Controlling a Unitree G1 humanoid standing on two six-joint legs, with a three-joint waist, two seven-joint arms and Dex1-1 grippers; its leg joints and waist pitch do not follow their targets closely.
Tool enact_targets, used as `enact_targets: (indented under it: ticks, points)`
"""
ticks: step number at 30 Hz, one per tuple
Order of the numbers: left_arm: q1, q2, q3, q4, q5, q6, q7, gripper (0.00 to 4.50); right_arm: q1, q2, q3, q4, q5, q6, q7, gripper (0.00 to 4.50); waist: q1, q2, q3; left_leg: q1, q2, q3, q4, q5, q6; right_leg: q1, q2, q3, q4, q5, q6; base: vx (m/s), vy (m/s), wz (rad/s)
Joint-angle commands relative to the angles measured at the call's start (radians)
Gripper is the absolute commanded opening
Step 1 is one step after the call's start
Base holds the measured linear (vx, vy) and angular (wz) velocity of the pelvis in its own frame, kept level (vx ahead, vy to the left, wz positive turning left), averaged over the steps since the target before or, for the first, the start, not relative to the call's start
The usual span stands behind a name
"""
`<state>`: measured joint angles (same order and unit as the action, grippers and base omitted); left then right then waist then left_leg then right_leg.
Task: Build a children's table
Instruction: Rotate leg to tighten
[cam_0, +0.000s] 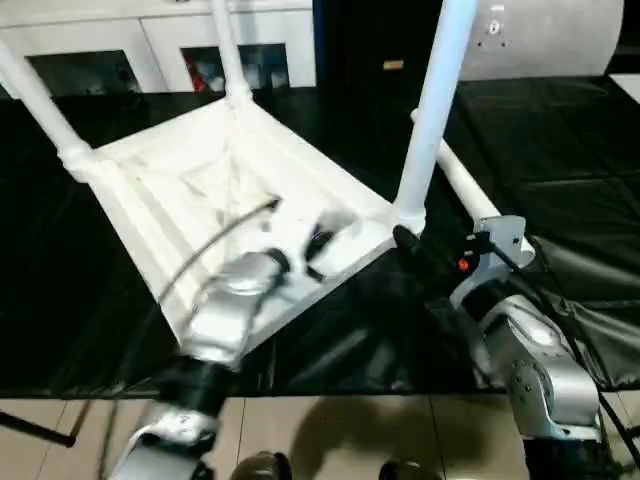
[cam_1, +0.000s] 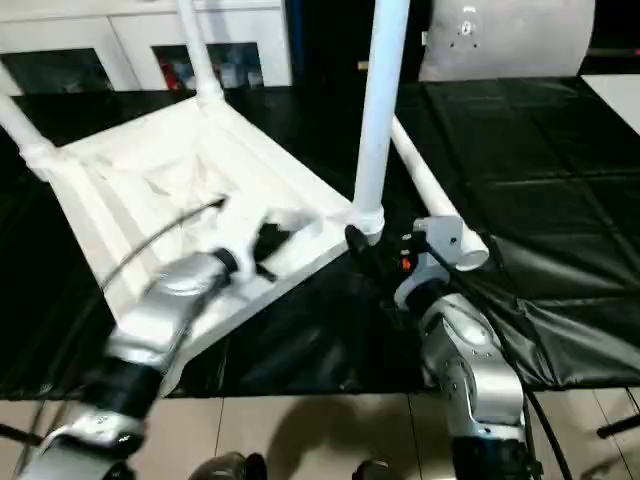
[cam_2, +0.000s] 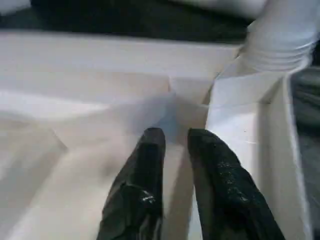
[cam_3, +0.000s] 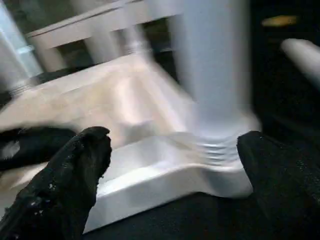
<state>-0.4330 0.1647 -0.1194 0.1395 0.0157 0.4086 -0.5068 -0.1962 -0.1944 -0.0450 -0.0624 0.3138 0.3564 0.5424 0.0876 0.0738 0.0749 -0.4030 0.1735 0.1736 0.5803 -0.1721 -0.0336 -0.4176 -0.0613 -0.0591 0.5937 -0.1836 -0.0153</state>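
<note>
right end effector (cam_3: 170, 165) wide open beside upturned children's table (cam_0: 240, 190)

Smooth white plastic table (cam_0: 200, 190) on glossy black sheet (cam_0: 560, 180).

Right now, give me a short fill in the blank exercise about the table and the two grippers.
1. The white table lies ____ on the black mat.
2. ____ legs stand in its corner sockets.
3. One more leg lies on the ____.
4. The right gripper has its fingers wide ____ at the near leg.

Missing words: upside down; three; mat; open
</note>
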Motion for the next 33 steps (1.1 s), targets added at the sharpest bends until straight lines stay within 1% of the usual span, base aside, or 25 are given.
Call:
enact_targets:
  ticks: [1,3,4,5,7,9,10,11,12,13,14,15,16,17,19,20,22,23,24,25,27,28,29,30,33]
  points:
    - [0.024,0.046,-0.012,-0.072,-0.015,0.008,-0.081,0.98,-0.025,-0.03,0.039,0.002,0.015,-0.011,0.099,4.5,0.003,-0.015,-0.054,0.018,0.058,-0.023,-0.067,-0.178,0.09,0.048,-0.08,0.046,-0.076,-0.223,-0.161,0.0,0.0,0.0]
    - [0.047,0.12,0.008,-0.118,-0.012,0.054,-0.108,0.98,-0.11,-0.059,0.04,0.095,0.005,-0.025,0.147,4.5,0.002,-0.01,-0.064,0.023,0.057,-0.024,-0.063,-0.171,0.082,0.051,-0.081,0.045,-0.069,-0.203,-0.171,0.0,0.0,0.0]
    - [0.05,0.139,0.017,-0.13,-0.017,0.071,-0.116,0.98,-0.147,-0.07,0.039,0.136,-0.004,-0.035,0.164,4.5,-0.004,-0.015,-0.06,0.016,0.052,-0.024,-0.063,-0.157,0.08,0.053,-0.079,0.043,-0.066,-0.189,-0.184,0.0,0.0,0.0]
    - [0.05,0.139,0.017,-0.13,-0.017,0.071,-0.116,0.98,-0.147,-0.07,0.039,0.136,-0.004,-0.035,0.164,4.5,0.0,-0.01,-0.061,0.023,0.053,-0.022,-0.061,-0.161,0.075,0.049,-0.08,0.044,-0.067,-0.192,-0.188,0.0,0.0,0.0]
    - [0.053,0.167,0.017,-0.142,-0.025,0.084,-0.142,0.98,-0.204,-0.085,0.037,0.207,-0.015,-0.055,0.194,4.5,0.004,-0.01,-0.062,0.027,0.055,-0.02,-0.059,-0.155,0.07,0.048,-0.081,0.046,-0.066,-0.176,-0.2,0.0,0.0,0.0]
    - [0.063,0.204,0.008,-0.163,-0.026,0.094,-0.176,0.98,-0.264,-0.103,0.037,0.289,-0.027,-0.085,0.232,4.5,0.007,-0.009,-0.066,0.026,0.056,-0.023,-0.057,-0.138,0.073,0.05,-0.081,0.044,-0.057,-0.138,-0.212,0.0,0.0,0.0]
    - [0.068,0.23,0.005,-0.175,-0.029,0.1,-0.195,0.98,-0.317,-0.122,0.045,0.37,-0.043,-0.119,0.259,4.5,0.007,-0.014,-0.073,0.025,0.054,-0.021,-0.055,-0.116,0.078,0.057,-0.079,0.042,-0.054,-0.107,-0.221,0.0,0.0,0.0]
    - [0.07,0.245,0.003,-0.182,-0.032,0.103,-0.207,0.98,-0.352,-0.134,0.05,0.424,-0.053,-0.142,0.275,4.5,0.008,-0.011,-0.075,0.027,0.054,-0.023,-0.051,-0.112,0.078,0.054,-0.082,0.042,-0.048,-0.092,-0.234,0.0,0.0,0.0]
    - [0.07,0.245,0.003,-0.182,-0.032,0.103,-0.207,0.98,-0.352,-0.134,0.05,0.424,-0.053,-0.142,0.275,4.5,0.006,-0.013,-0.073,0.021,0.05,-0.021,-0.05,-0.104,0.082,0.056,-0.079,0.04,-0.047,-0.08,-0.241,0.0,0.0,0.0]
    - [0.074,0.273,0.005,-0.194,-0.031,0.106,-0.218,0.98,-0.425,-0.148,0.047,0.539,-0.083,-0.21,0.253,4.5,0.006,-0.02,-0.075,0.022,0.05,-0.018,-0.047,-0.095,0.091,0.058,-0.083,0.042,-0.045,-0.068,-0.25,0.0,0.0,0.0]
    - [0.076,0.282,0.007,-0.2,-0.031,0.112,-0.217,0.98,-0.452,-0.15,0.041,0.586,-0.099,-0.243,0.223,4.5,0.006,-0.016,-0.072,0.021,0.05,-0.017,-0.046,-0.1,0.092,0.055,-0.085,0.042,-0.048,-0.088,-0.257,0.0,0.0,0.0]
    - [0.076,0.282,0.007,-0.2,-0.031,0.112,-0.217,0.98,-0.452,-0.15,0.041,0.586,-0.099,-0.243,0.223,4.5,0.004,-0.017,-0.07,0.021,0.049,-0.016,-0.046,-0.104,0.089,0.055,-0.082,0.042,-0.05,-0.101,-0.256,0.0,0.0,0.0]
    - [0.079,0.299,0.013,-0.211,-0.026,0.121,-0.214,0.98,-0.51,-0.146,0.016,0.69,-0.142,-0.284,0.087,4.5,0.008,-0.02,-0.071,0.025,0.052,-0.015,-0.046,-0.112,0.085,0.053,-0.083,0.043,-0.05,-0.123,-0.251,0.0,0.0,0.0]
    - [0.079,0.304,0.015,-0.214,-0.023,0.124,-0.212,0.98,-0.524,-0.145,0.007,0.717,-0.153,-0.289,0.042,4.5,0.005,-0.019,-0.07,0.023,0.05,-0.017,-0.047,-0.111,0.08,0.053,-0.083,0.042,-0.047,-0.133,-0.256,0.0,0.0,0.0]
    - [0.08,0.307,0.022,-0.217,-0.022,0.134,-0.207,0.98,-0.519,-0.139,0.007,0.718,-0.145,-0.311,0.072,4.5,0.011,-0.018,-0.068,0.029,0.051,-0.014,-0.046,-0.14,0.065,0.051,-0.081,0.045,-0.053,-0.172,-0.242,0.0,0.0,0.0]
    - [0.076,0.321,0.038,-0.203,-0.014,0.148,-0.187,0.98,-0.453,-0.117,0.038,0.629,-0.113,-0.314,0.195,4.5,0.013,-0.02,-0.07,0.027,0.049,-0.013,-0.045,-0.146,0.071,0.053,-0.077,0.044,-0.05,-0.161,-0.231,0.0,0.0,0.0]
    - [0.066,0.335,0.045,-0.178,0.008,0.158,-0.164,0.98,-0.388,-0.107,0.078,0.539,-0.102,-0.292,0.267,4.5,0.015,-0.017,-0.07,0.022,0.05,-0.018,-0.047,-0.14,0.086,0.056,-0.074,0.042,-0.047,-0.132,-0.211,0.0,0.0,0.0]
    - [0.066,0.335,0.045,-0.178,0.008,0.158,-0.164,0.98,-0.388,-0.107,0.078,0.539,-0.102,-0.292,0.267,4.5,0.015,-0.017,-0.071,0.022,0.052,-0.019,-0.048,-0.137,0.089,0.056,-0.074,0.042,-0.047,-0.126,-0.207,0.0,0.0,0.0]
    - [0.052,0.357,0.045,-0.153,0.039,0.17,-0.137,0.98,-0.345,-0.108,0.114,0.504,-0.114,-0.296,0.292,4.5,0.013,-0.012,-0.072,0.022,0.051,-0.02,-0.047,-0.135,0.09,0.053,-0.075,0.041,-0.046,-0.113,-0.217,0.0,0.0,0.0]
    - [0.047,0.365,0.045,-0.144,0.048,0.176,-0.126,0.98,-0.336,-0.109,0.127,0.505,-0.117,-0.307,0.296,4.5,0.013,-0.015,-0.072,0.022,0.051,-0.02,-0.047,-0.146,0.087,0.053,-0.075,0.041,-0.048,-0.122,-0.218,0.0,0.0,0.0]
    - [0.036,0.378,0.051,-0.127,0.065,0.186,-0.103,0.98,-0.313,-0.11,0.146,0.49,-0.12,-0.301,0.292,4.5,0.01,-0.014,-0.07,0.024,0.051,-0.021,-0.05,-0.177,0.074,0.052,-0.077,0.042,-0.053,-0.163,-0.224,0.0,0.0,0.0]
    - [0.016,0.403,0.062,-0.093,0.099,0.202,-0.063,0.98,-0.277,-0.119,0.175,0.463,-0.14,-0.26,0.253,4.5,0.009,-0.01,-0.066,0.024,0.051,-0.022,-0.052,-0.197,0.061,0.051,-0.076,0.042,-0.056,-0.197,-0.218,0.0,0.0,0.0]
    - [0.016,0.403,0.062,-0.093,0.099,0.203,-0.063,0.98,-0.277,-0.119,0.175,0.463,-0.141,-0.259,0.252,4.5,0.009,-0.011,-0.065,0.026,0.05,-0.023,-0.054,-0.209,0.05,0.05,-0.073,0.042,-0.057,-0.218,-0.205,0.0,0.0,0.0]
    - [0.016,0.403,0.062,-0.093,0.099,0.203,-0.063,0.7,-0.277,-0.119,0.175,0.463,-0.141,-0.259,0.252,4.5,0.007,-0.01,-0.066,0.028,0.05,-0.024,-0.055,-0.219,0.046,0.049,-0.075,0.042,-0.057,-0.23,-0.204,0.0,0.0,0.0]
    - [0.009,0.441,0.062,-0.062,0.128,0.216,-0.041,0.62,-0.236,-0.122,0.178,0.437,-0.198,-0.196,0.196,4.5,0.005,-0.007,-0.066,0.027,0.049,-0.025,-0.057,-0.225,0.026,0.049,-0.075,0.044,-0.059,-0.233,-0.198,0.0,0.0,0.0]
